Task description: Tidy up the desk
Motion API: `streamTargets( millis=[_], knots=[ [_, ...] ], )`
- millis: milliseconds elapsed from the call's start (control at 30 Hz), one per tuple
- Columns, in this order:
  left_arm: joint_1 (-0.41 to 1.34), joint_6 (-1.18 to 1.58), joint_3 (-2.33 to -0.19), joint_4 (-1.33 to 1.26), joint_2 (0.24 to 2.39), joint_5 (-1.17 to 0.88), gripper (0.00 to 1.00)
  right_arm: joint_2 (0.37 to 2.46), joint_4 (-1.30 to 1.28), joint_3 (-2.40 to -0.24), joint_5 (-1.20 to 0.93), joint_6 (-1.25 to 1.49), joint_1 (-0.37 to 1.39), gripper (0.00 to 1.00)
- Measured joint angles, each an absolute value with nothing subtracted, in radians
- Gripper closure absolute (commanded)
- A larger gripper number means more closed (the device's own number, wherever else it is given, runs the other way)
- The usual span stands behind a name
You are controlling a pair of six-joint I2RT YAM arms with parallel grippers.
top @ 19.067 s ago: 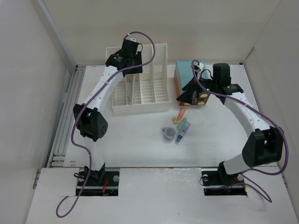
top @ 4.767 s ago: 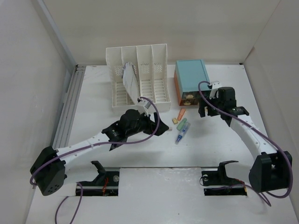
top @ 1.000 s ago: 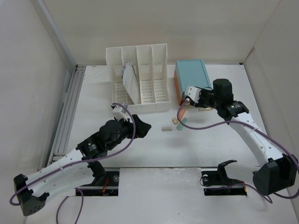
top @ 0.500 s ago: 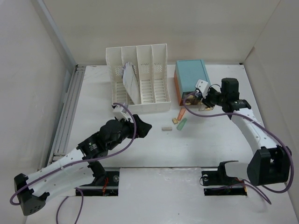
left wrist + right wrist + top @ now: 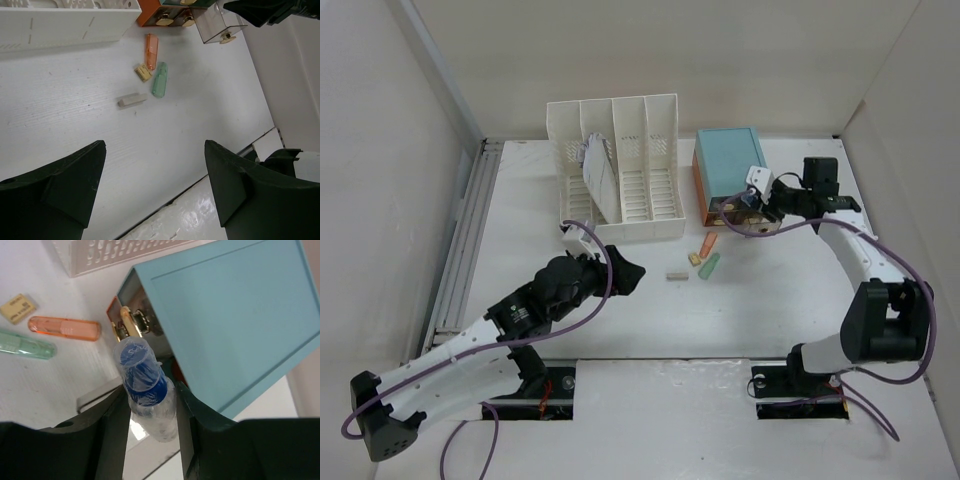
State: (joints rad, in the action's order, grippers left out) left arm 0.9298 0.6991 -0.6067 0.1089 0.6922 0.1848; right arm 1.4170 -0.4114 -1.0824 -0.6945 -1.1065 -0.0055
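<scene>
The white desk (image 5: 770, 300) holds an orange marker (image 5: 708, 244), a green marker (image 5: 709, 265), a tan eraser (image 5: 695, 259) and a small grey block (image 5: 676, 274). My right gripper (image 5: 149, 412) is shut on a clear blue marker (image 5: 145, 387). It hovers at the front of the teal drawer box (image 5: 730, 165), over the box's pulled-out clear drawer (image 5: 219, 25). My left gripper (image 5: 155, 146) hangs open and empty above the desk (image 5: 75, 75). It is to the left of the grey block (image 5: 132, 100), the green marker (image 5: 160, 80) and the orange marker (image 5: 151, 44).
A white slotted file rack (image 5: 655, 160) with papers (image 5: 596, 175) in one slot stands at the back, left of the teal box. A grey rail (image 5: 465, 230) runs along the desk's left edge. The left arm (image 5: 490, 330) lies low across the front left.
My right gripper has carried the blue marker right and back, from over the loose markers to the teal box's open drawer. The left arm has come forward from the file rack.
</scene>
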Motion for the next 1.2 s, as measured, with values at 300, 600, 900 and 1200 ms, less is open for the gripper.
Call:
streamTargets(
  millis=[300, 600, 900, 1200],
  knots=[
    [0.93, 0.698, -0.607, 0.109, 0.699, 0.184, 0.22, 1.502, -0.595, -1.227, -0.744, -1.346, -0.035, 0.88],
    [0.93, 0.69, -0.607, 0.109, 0.707, 0.184, 0.22, 1.552, -0.781, -1.288, -0.755, -1.594, -0.053, 0.63],
    [0.93, 0.689, -0.607, 0.107, 0.723, 0.184, 0.22, 1.514, -0.831, -1.288, -0.744, -1.658, -0.054, 0.35],
    [0.93, 0.689, -0.607, 0.101, 0.729, 0.184, 0.22, 1.355, -0.86, -1.292, -0.804, -1.604, -0.067, 1.0]
  ],
)
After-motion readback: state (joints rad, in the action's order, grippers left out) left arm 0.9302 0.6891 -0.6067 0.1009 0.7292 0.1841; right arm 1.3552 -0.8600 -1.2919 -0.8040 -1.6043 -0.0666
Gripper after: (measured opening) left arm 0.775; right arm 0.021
